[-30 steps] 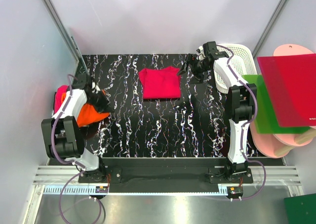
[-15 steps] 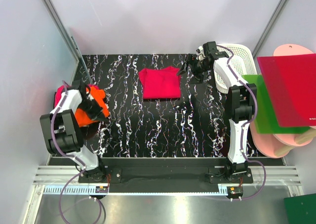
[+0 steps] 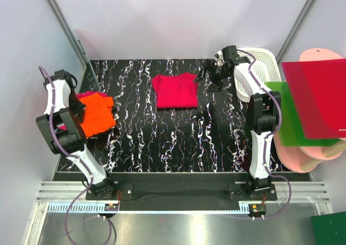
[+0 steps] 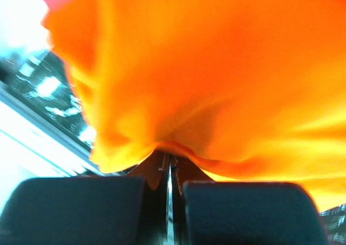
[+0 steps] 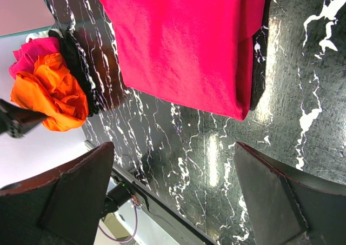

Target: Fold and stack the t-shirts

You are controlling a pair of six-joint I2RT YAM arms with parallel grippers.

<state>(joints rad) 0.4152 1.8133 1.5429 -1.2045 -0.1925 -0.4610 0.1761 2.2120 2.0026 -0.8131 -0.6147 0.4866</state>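
Top external view shows the crimson t-shirt (image 3: 175, 91) folded at the far middle of the counter (image 3: 178, 142), while the orange t-shirt (image 3: 97, 114), crumpled at the left edge and pinched in the left gripper (image 4: 168, 169), awaits folding and stacking; the right gripper (image 5: 174, 147) gapes wide.

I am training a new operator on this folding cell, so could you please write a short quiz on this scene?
1. True or false: the red t-shirt lies folded on the table.
2. The left gripper is shut on: A the red t-shirt, B the orange t-shirt, C nothing?
3. Fill in: the right gripper is ___, holding nothing.
Key: 1 true; 2 B; 3 open.
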